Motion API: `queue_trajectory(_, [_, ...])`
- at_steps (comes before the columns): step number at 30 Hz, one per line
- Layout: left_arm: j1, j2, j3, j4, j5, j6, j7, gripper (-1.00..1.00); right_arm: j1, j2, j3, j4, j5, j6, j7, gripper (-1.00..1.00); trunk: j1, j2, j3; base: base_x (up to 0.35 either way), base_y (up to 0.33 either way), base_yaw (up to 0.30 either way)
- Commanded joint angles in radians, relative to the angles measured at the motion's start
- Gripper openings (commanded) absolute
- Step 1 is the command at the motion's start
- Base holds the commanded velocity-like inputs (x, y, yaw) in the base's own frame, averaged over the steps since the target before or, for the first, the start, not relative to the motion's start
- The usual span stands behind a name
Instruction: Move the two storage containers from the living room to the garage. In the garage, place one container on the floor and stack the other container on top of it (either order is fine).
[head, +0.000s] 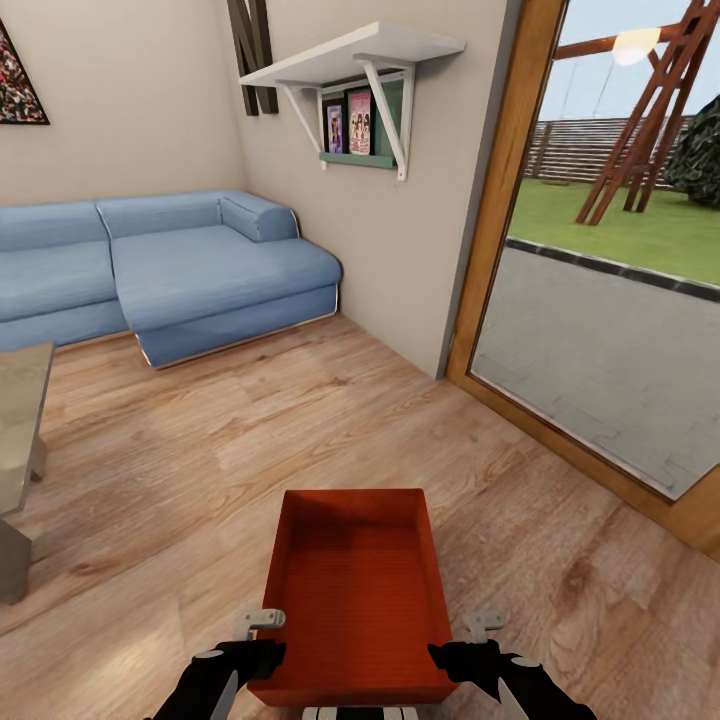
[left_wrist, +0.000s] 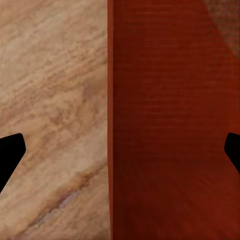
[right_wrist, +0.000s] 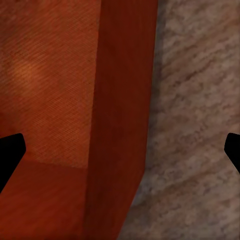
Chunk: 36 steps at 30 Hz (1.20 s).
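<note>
One orange-red storage container (head: 355, 590) sits low in front of me over the light wood plank floor (head: 200, 470) of the living room, its open top facing up and nothing inside. My left gripper (head: 266, 648) is at its near left wall and my right gripper (head: 462, 645) at its near right wall. In the left wrist view the left gripper (left_wrist: 120, 155) is open, its fingers wide apart astride the container wall (left_wrist: 170, 125). The right gripper (right_wrist: 120, 155) stands open the same way astride the other wall (right_wrist: 60, 100). The container rests on the planks and is not lifted.
A blue sectional sofa (head: 200, 260) fills the far left corner. A glossy grey low table (head: 15, 440) juts in at the left edge. A wood-framed glass door (head: 600, 330) runs along the right, and a white wall shelf (head: 350, 60) hangs above.
</note>
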Motion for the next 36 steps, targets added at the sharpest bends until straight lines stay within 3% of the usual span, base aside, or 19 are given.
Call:
queue_trajectory(1, [0.000,-0.001,0.004,-0.002,-0.005,0.005,-0.002,1.00,0.000,0.001,-0.007,-0.002,0.005,0.006,0.005,1.00,0.000,0.000,-0.001,0.000,0.000,0.000])
queue_trajectory(36, [0.000,-0.001,0.004,-0.002,-0.006,0.002,-0.001,1.00,0.000,0.001,-0.007,-0.002,0.005,0.006,0.005,1.00,0.001,-0.001,-0.012,0.000,0.000,0.000])
